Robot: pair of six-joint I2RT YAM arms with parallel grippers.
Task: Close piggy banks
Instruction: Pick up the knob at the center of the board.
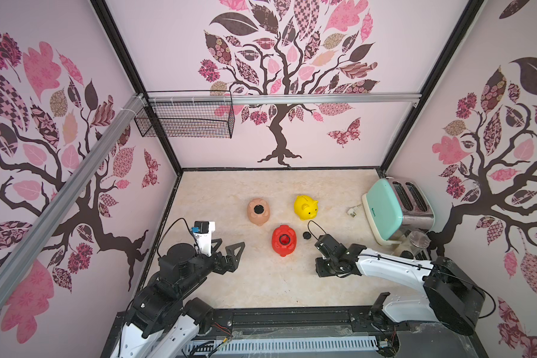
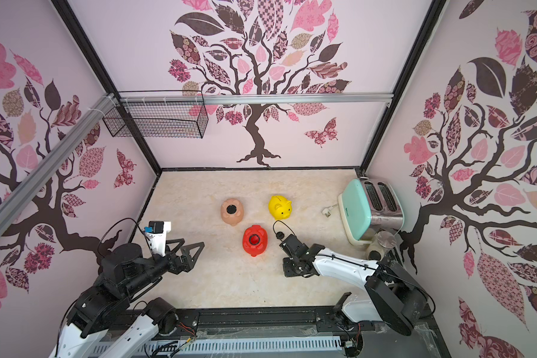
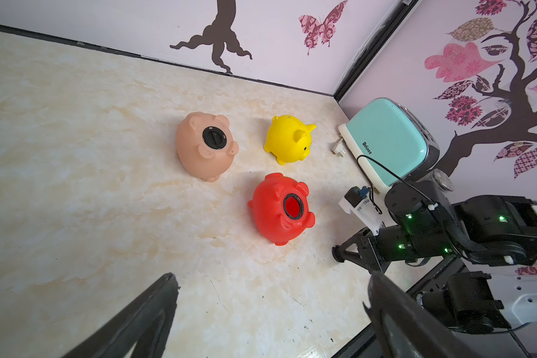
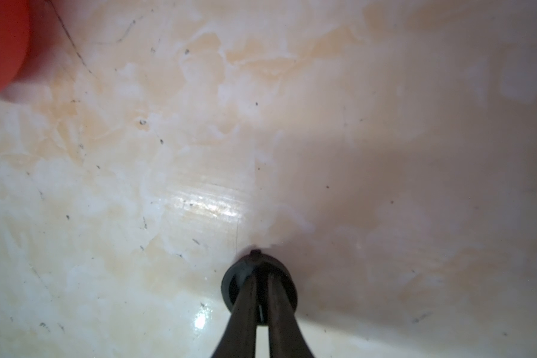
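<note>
Three piggy banks sit mid-table. The peach-pink pig point(image 1: 258, 211) point(image 3: 205, 145) lies belly up with a black plug filling its hole. The red pig point(image 1: 283, 240) point(image 3: 279, 210) also lies belly up, and its round hole shows open. The yellow pig point(image 1: 306, 207) point(image 3: 289, 142) stands upright. Just right of the red pig a small black plug point(image 1: 306, 235) point(image 4: 230, 285) lies on the table. My right gripper point(image 1: 310, 237) point(image 4: 261, 272) is down on it, fingers pinched on its middle ridge. My left gripper point(image 1: 230, 245) point(image 3: 272, 279) hangs wide open and empty, left of the red pig.
A mint-green toaster point(image 1: 394, 210) lies at the right wall with its white mains plug point(image 1: 351, 211) beside it. A glass jar point(image 1: 417, 241) stands just in front of the toaster. A black wire basket point(image 1: 186, 121) hangs on the back wall.
</note>
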